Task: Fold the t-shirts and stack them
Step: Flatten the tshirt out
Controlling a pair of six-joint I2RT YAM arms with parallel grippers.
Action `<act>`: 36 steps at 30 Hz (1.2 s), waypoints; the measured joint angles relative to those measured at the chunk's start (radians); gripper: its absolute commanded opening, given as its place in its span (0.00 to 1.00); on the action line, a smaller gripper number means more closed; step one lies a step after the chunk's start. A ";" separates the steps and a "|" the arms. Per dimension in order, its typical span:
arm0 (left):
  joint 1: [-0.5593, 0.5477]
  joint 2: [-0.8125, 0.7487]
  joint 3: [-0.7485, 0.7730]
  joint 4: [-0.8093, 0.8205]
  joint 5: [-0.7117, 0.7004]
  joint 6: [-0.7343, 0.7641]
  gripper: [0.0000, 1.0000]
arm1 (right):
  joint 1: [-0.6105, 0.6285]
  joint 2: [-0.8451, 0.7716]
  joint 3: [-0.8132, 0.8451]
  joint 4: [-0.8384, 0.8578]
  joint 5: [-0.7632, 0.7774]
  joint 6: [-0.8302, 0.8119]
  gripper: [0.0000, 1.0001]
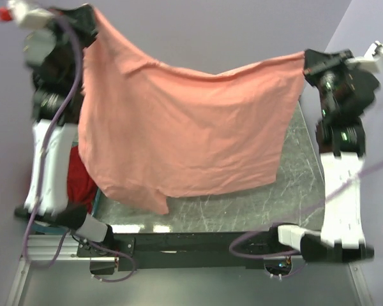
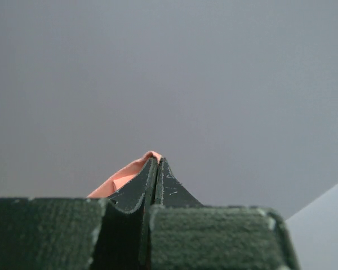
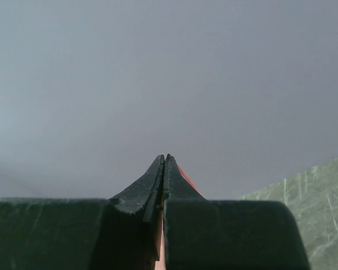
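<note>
Well, over on the left, the left tool (image 1: 89,19) is raised and pressed tight on one corner of the salmon-pink t-shirt (image 1: 179,127), and a sliver of pink pokes out beside its tips in the wrist view. Below that arm the dark red t-shirt (image 1: 82,180) lies bunched at the left edge of the worktop (image 1: 300,178). The pink shirt hangs between the two arms like a curtain, its long axis running left to right and its top edge sagging in the middle. Whether its hem touches the worktop I cannot tell. On the right, the right tool (image 1: 308,62) pinches the opposite corner. The right arm is lower, but laying it flat likely means lowering both together.
</note>
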 measured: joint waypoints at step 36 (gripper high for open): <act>0.147 -0.470 -1.283 0.135 0.227 -0.273 0.01 | -0.064 0.048 -0.875 0.167 -0.172 0.107 0.00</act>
